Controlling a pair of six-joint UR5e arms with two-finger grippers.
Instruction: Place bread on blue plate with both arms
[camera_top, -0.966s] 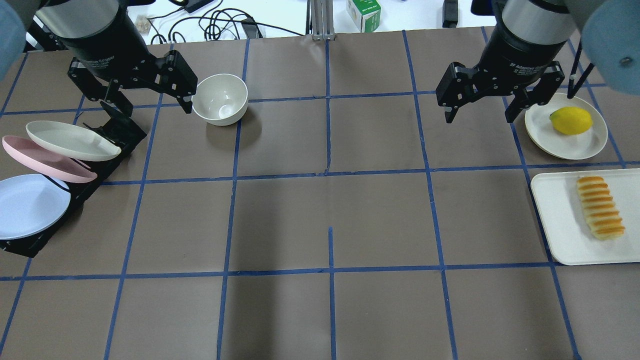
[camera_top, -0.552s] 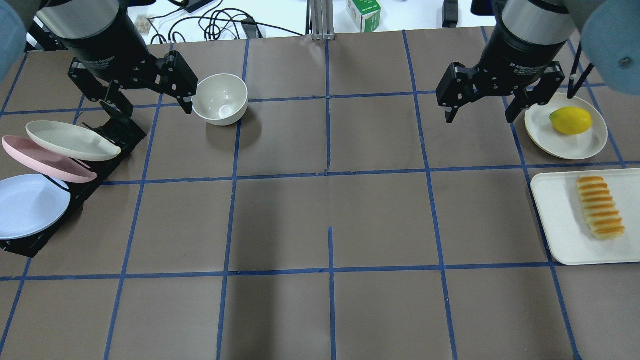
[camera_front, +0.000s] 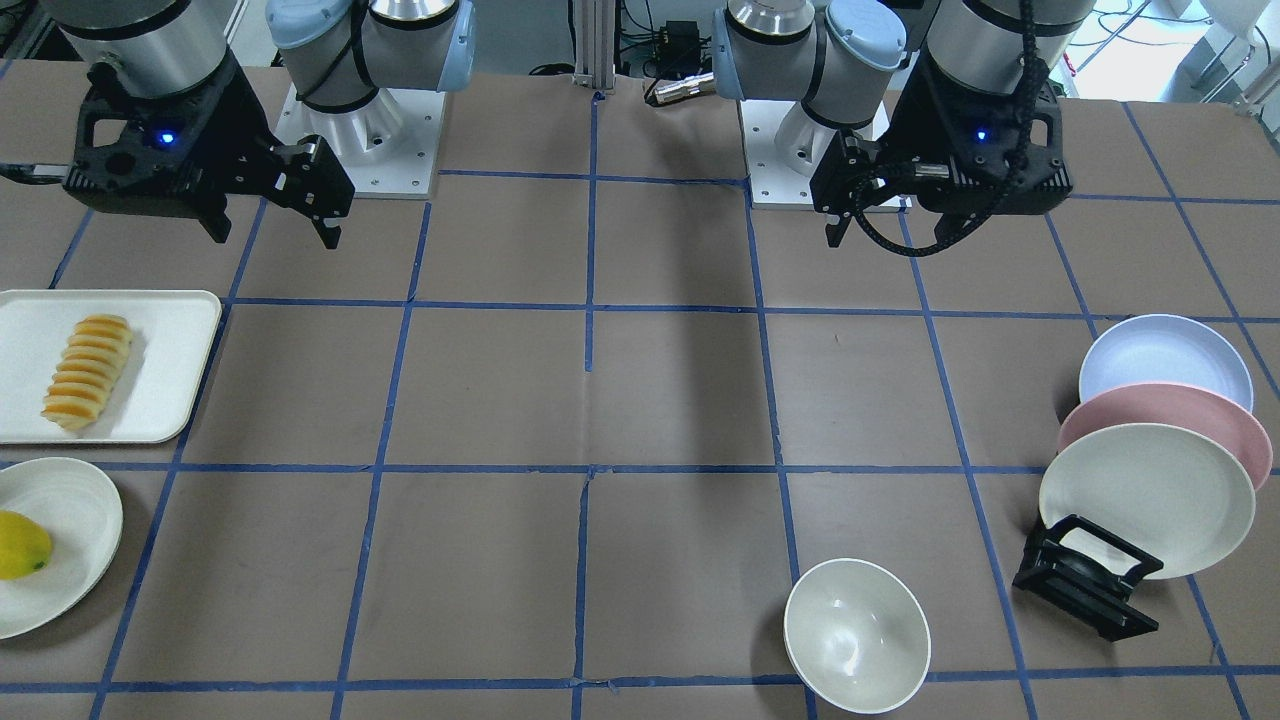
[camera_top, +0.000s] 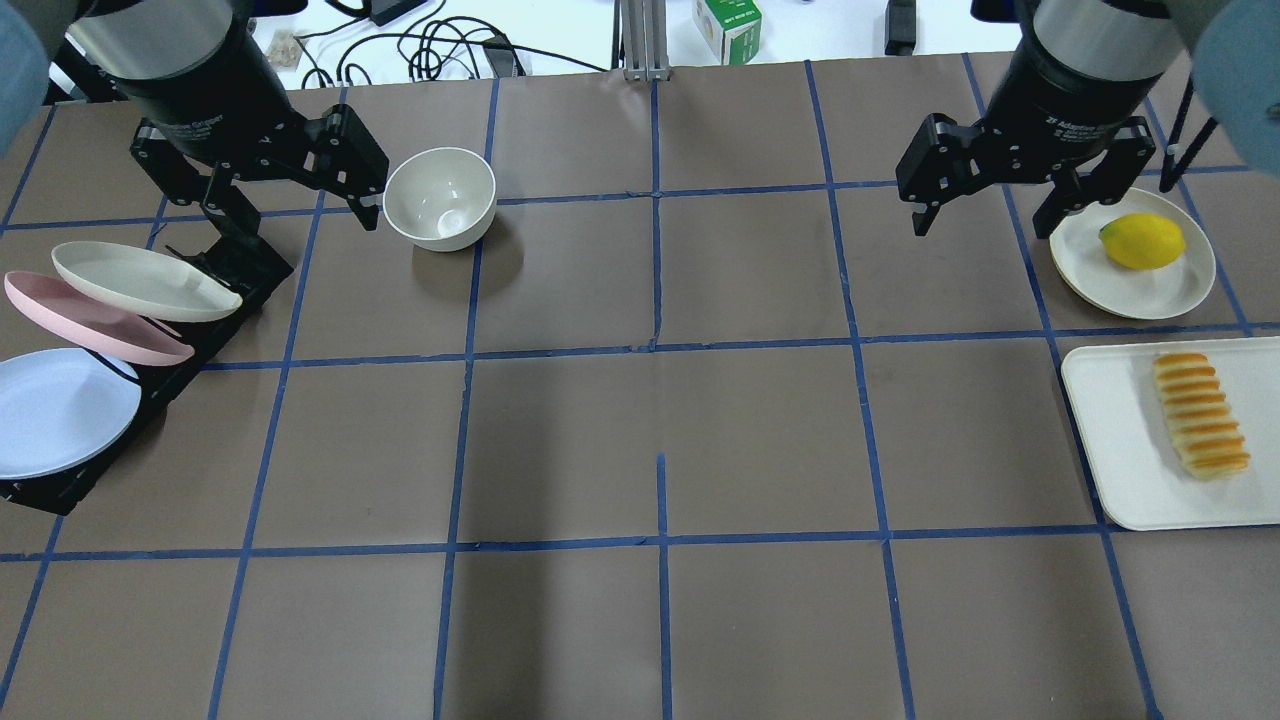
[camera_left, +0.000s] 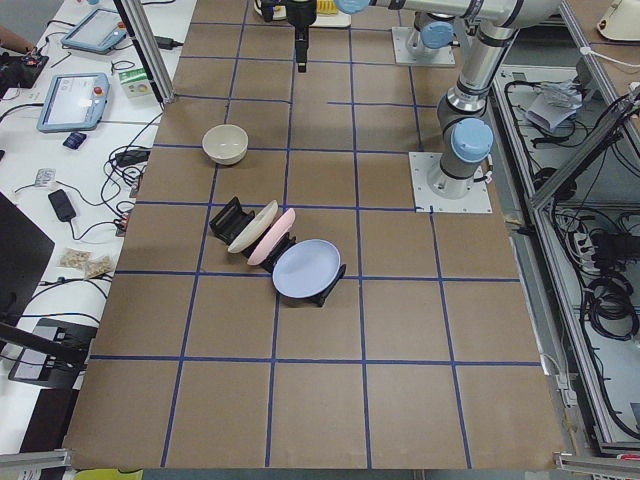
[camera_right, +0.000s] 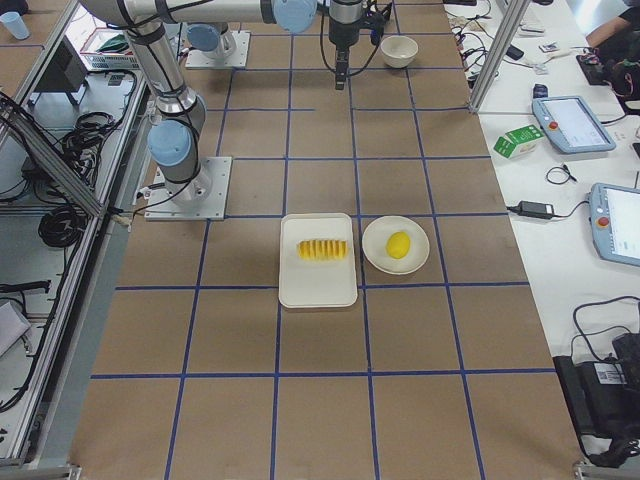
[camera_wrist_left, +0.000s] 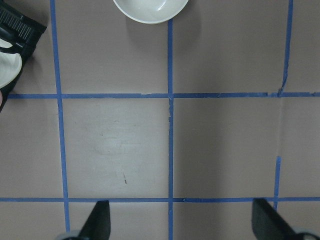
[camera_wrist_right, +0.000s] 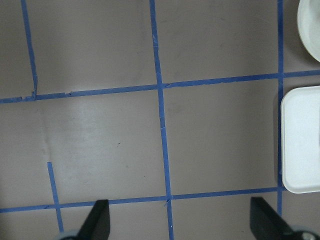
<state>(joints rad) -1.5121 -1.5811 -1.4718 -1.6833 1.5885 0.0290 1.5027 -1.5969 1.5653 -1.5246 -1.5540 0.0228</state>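
The bread lies on a white tray at the table's right edge; it also shows in the front view. The blue plate leans in a black rack at the left edge, and shows in the front view. My right gripper hangs open and empty above the table, up and left of the tray. My left gripper hangs open and empty above bare table to the right of the rack, well clear of the blue plate. Both wrist views show spread fingers over bare table.
A pink plate and a cream plate lean in the same rack. A white bowl stands just right of my left gripper. A lemon sits on a cream plate beside my right gripper.
My right gripper has moved to the right and slightly farther away, nearer the lemon plate. My left gripper has shifted slightly left. Nothing on the table has moved.
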